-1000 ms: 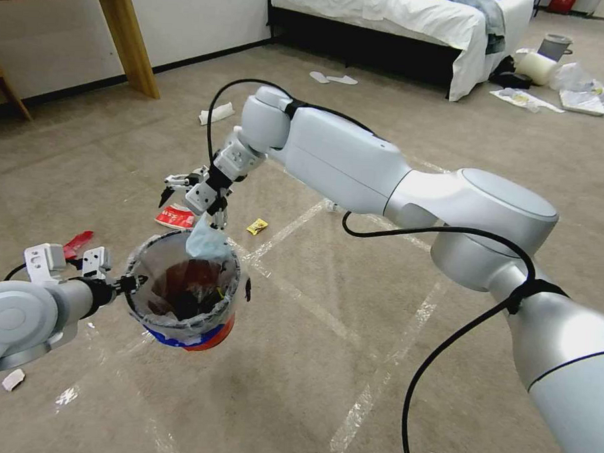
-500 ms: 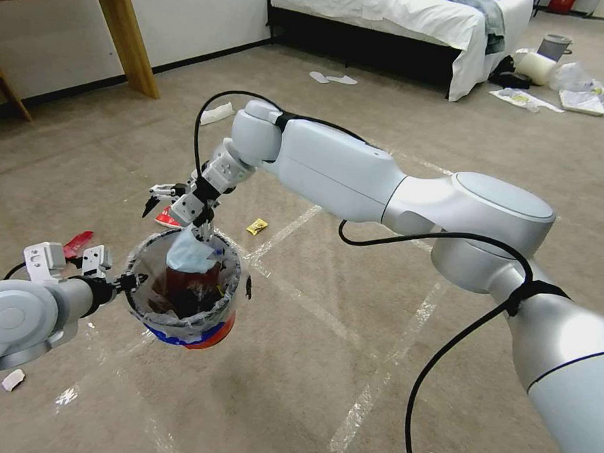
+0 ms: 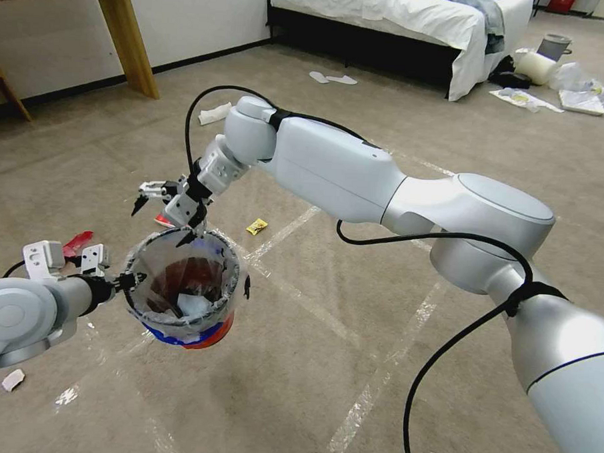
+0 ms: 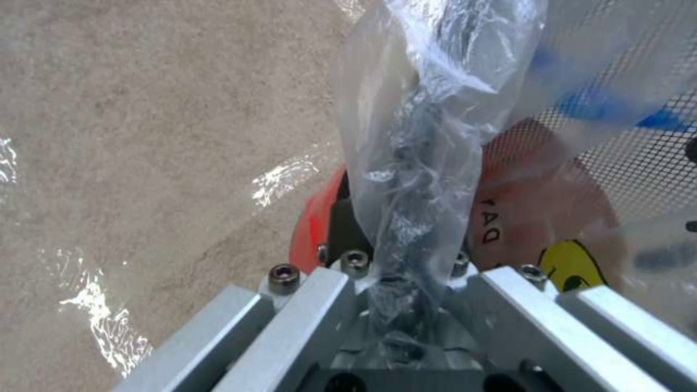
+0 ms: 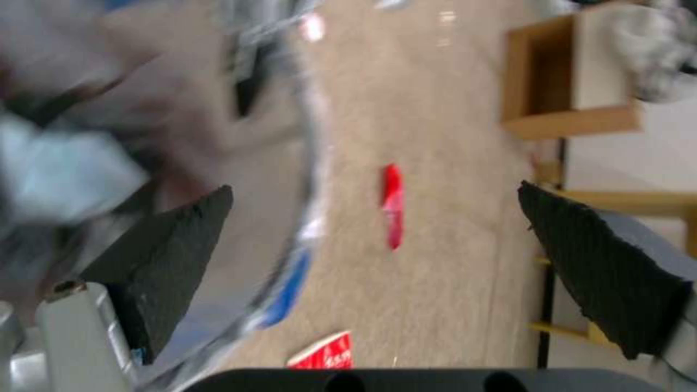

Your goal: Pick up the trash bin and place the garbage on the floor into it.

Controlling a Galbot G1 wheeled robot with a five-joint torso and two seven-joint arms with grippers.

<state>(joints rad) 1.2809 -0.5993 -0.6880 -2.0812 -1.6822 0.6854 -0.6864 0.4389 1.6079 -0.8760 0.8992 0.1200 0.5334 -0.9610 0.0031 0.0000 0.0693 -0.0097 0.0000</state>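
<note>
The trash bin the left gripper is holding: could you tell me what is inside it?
Inside the trash bin, held by the left gripper, a pale blue scrap lies on dark and reddish litter. The clear liner blurs everything underneath, so the deeper pieces cannot be identified.

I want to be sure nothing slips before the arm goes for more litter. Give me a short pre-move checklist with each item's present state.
1. Left gripper clamped on the trash bin rim and liner: ok.
2. Bin upright, off the floor: ok.
3. Pale blue scrap inside the bin: ok.
4. Right gripper open and empty, at the bin's far rim: ok.
5. Litter left on the floor, yellow wrapper, red wrapper: not ok.
</note>
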